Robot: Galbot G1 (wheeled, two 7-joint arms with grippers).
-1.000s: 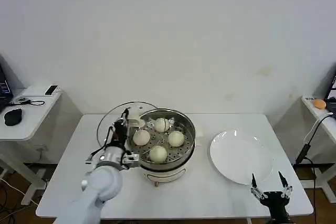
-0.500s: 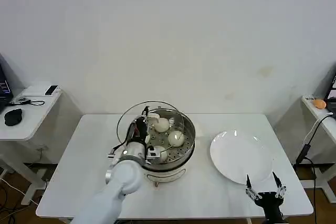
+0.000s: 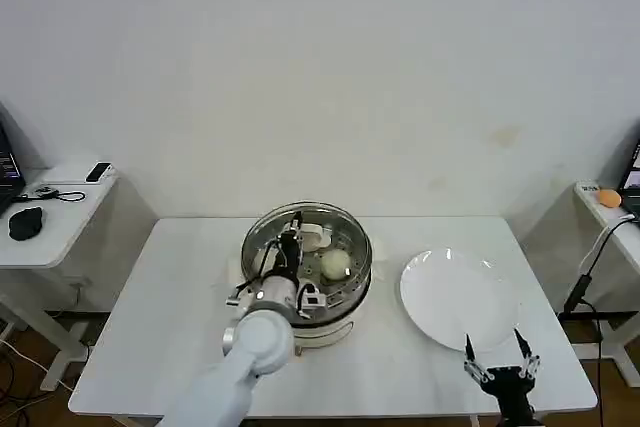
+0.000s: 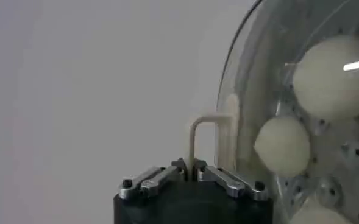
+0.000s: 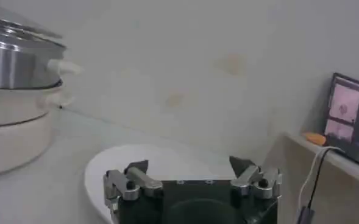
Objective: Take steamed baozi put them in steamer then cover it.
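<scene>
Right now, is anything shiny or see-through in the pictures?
Head view: the glass lid is see-through, so a baozi shows beneath it. Left wrist view: one baozi has a bright streak of glare through the lid. Right wrist view: the steel steamer gleams.

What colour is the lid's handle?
Cream-white handle, clearest in the left wrist view, pinched by the left gripper.

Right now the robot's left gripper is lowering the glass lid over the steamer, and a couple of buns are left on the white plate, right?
Not quite. The white plate is bare in the head view; the buns sit inside the steamer. The left gripper does hold the glass lid there.
</scene>
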